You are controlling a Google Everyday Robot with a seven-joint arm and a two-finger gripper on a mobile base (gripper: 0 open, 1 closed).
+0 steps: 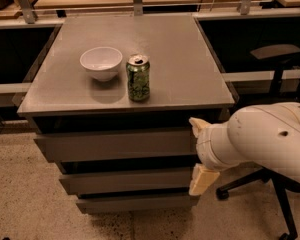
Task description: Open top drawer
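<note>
The top drawer (115, 144) is the wide grey flat front just under the grey cabinet top (190, 59). Its front stands closed under the top's edge. My gripper (197, 153) is at the drawer's right end, on a white arm coming in from the right. It is open. One cream finger (196, 125) sits near the drawer's upper right corner, and the other (203, 180) hangs lower, beside the middle drawer. I cannot tell whether either finger touches the front.
A white bowl (101, 62) and a green soda can (138, 77) stand on the cabinet top. Two slimmer drawer fronts (125, 181) lie below the top one. An office chair base (270, 184) stands on the floor to the right. Wooden tables are behind.
</note>
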